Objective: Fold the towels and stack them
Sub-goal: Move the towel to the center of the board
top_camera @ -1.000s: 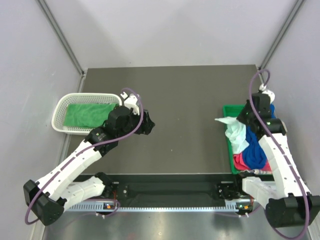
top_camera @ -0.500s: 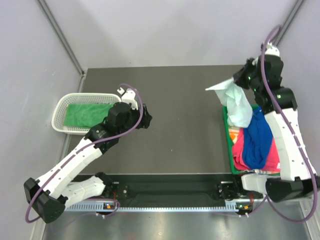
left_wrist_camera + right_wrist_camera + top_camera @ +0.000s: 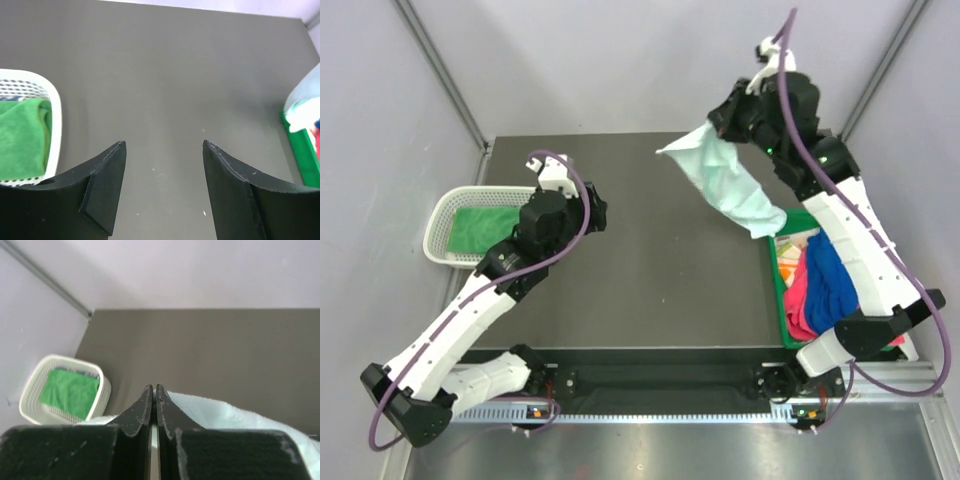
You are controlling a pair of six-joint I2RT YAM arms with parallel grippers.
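Pale mint towel (image 3: pixel 730 185): hanging in the air above the desk's (image 3: pixel 660 280) far right, right pincer (image 3: pixel 153 392) pressed together on its upper edge; lower end near the green bin (image 3: pixel 777 300).
Royal blue towel (image 3: pixel 830 285), pink towel (image 3: pixel 798 310): heaped in the bin.
Green towel (image 3: pixel 485 228): in the white mesh basket (image 3: pixel 438 240), left.
Left pincer (image 3: pixel 164 144): spread, empty, over the desk beside the basket.

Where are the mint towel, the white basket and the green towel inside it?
mint towel (image 3: pixel 732 188), top view, middle of the hanging cloth.
white basket (image 3: pixel 437 235), top view, its left mesh wall.
green towel (image 3: pixel 485 228), top view, centre of the cloth.
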